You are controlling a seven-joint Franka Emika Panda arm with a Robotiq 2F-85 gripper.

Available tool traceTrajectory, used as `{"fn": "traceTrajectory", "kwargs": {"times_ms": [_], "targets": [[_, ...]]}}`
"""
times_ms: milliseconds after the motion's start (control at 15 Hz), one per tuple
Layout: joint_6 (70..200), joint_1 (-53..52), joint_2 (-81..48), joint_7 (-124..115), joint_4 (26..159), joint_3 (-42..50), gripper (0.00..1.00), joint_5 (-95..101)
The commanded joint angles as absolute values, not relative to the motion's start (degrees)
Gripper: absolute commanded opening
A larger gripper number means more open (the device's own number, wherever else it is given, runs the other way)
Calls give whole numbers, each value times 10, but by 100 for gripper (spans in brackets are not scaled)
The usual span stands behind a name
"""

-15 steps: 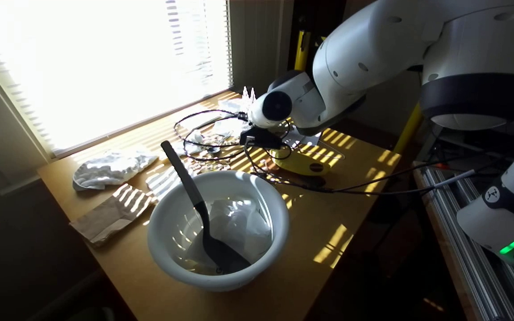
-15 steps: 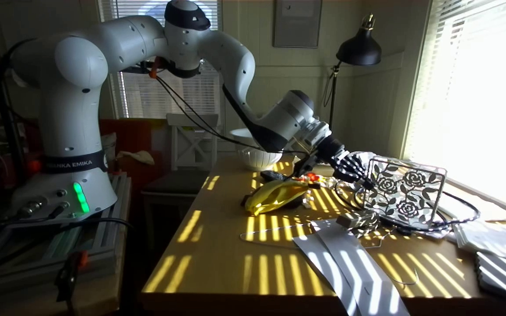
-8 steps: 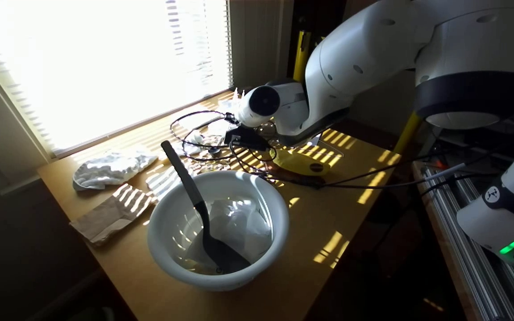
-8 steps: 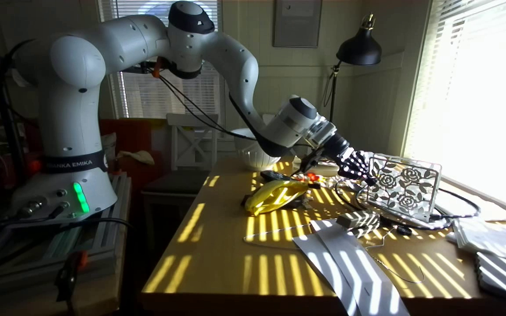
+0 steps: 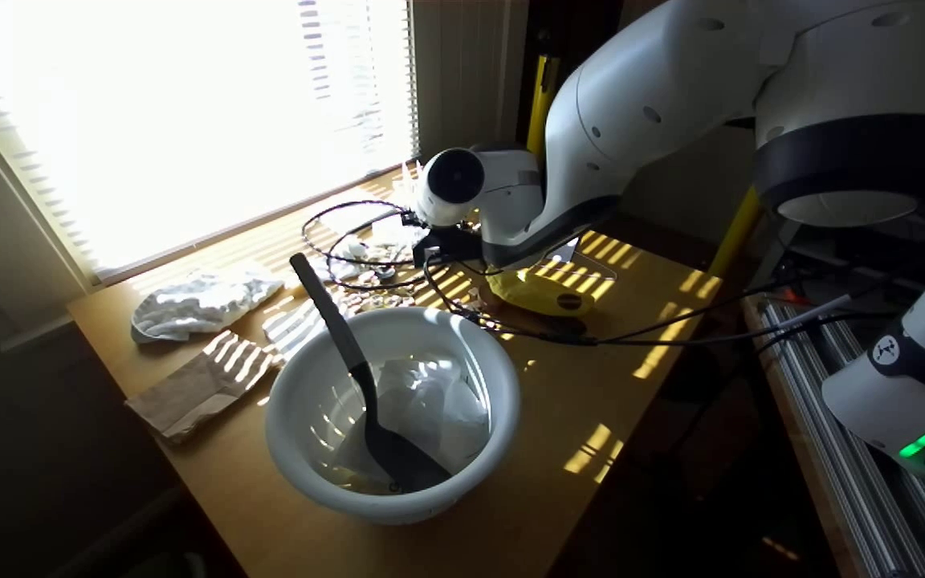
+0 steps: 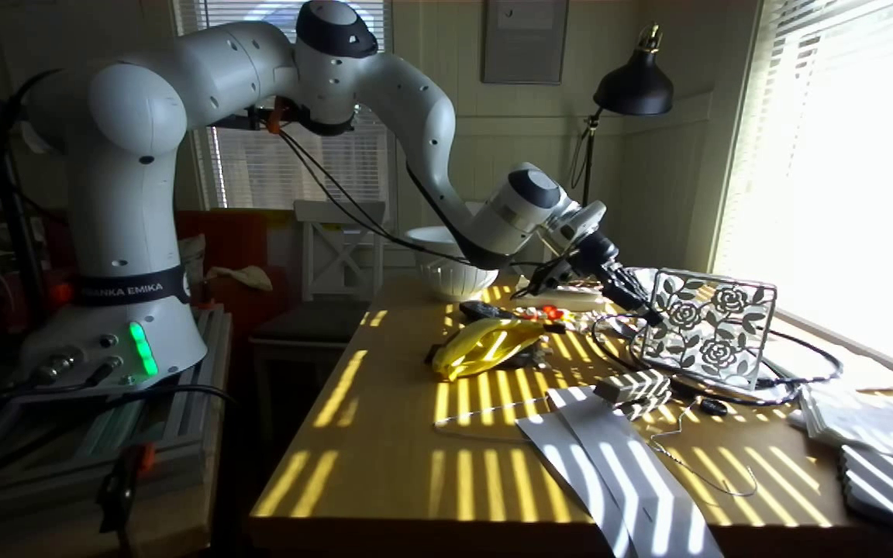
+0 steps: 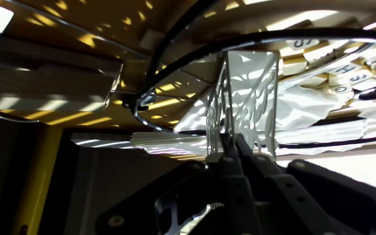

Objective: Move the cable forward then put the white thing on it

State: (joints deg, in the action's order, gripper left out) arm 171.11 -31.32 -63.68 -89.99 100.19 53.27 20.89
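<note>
So my pincer is clamped on the rose-patterned holder — tips squeezed together with only the thin side edge of one panel between them, on my side of it, roughly halfway up. I'm taking that holder for "the white thing", since it looks white in the wrist view. It's near upright with a slight lean, and I honestly can't tell whether its bottom touches the bench. The black cable lies in loose loops around the holder, showing on both sides of it in an exterior view, but whether a strand runs right under it I can't make out. Handling guess: the holder should be light and stiff, thin sheet full of cutouts, probably smooth, so I'd worry less about crushing it than about it pivoting on such a skinny pinch. If I had to regrip, I'd go for the middle of its top edge so the weight hangs evenly. The cable's the opposite — light, bendy, springy, so I'd expect it to push back or roll out from under the holder, and a loop could snag in those cutouts. If it needs a nudge, I'd pinch one strand at an outer bend, well apart from the holder, and mind the letter tiles near the holder, they'd scatter easily.
</note>
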Motion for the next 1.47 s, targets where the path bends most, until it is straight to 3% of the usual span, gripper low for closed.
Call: {"fn": "traceTrajectory", "kwargs": {"times_ms": [0,67,200,733,1400], "targets": [[1675,-314,-626,-816,1002,524,29,183],[1669,-315,-626,-802,1002,524,30,182],[1658,-319,-629,-782,1002,529,43,181],[1676,-383,-618,-751,1049,582,99,189],[1833,-542,-656,-650,1161,725,100,135]]}}
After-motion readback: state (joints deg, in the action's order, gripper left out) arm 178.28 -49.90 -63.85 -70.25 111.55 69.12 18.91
